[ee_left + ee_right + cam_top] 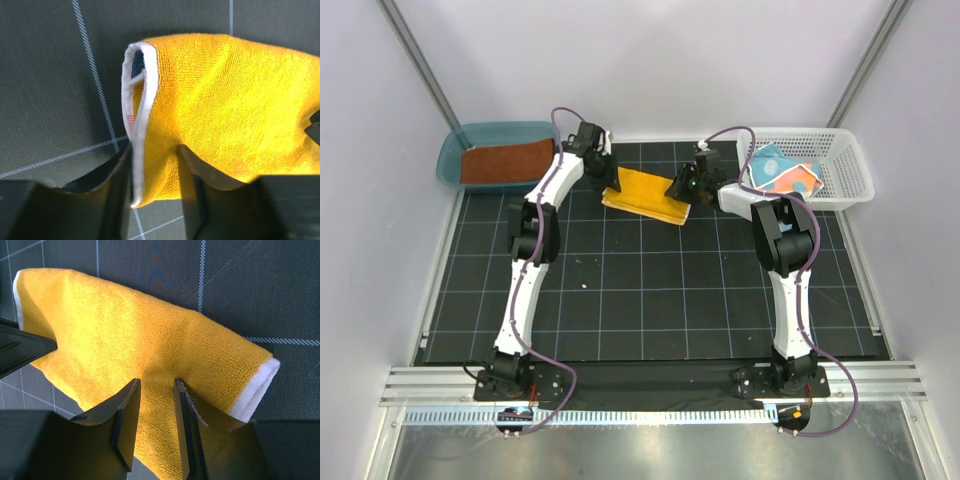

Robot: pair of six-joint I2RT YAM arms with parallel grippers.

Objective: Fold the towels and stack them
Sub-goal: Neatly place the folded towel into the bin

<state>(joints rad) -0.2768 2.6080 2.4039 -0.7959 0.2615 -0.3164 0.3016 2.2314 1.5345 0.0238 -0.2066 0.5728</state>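
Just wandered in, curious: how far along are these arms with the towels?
Looks done: a rust-brown towel lies flat in the teal tub. In hand: the left gripper is closing on and the right gripper pinches the yellow towel, doubled over on the mat. Left: a spotted teal towel lies loose in the white basket.

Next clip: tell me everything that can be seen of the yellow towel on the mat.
The yellow towel is a small terry cloth, golden yellow with a white hem. Something dark shows inside where its layers gape at the left end. It is folded into a long strip and appears to lie slantwise on the black gridded mat, towards the far side, between the arms. The left end effector straddles its left end, grip unclear. The right end effector pinches its other end.
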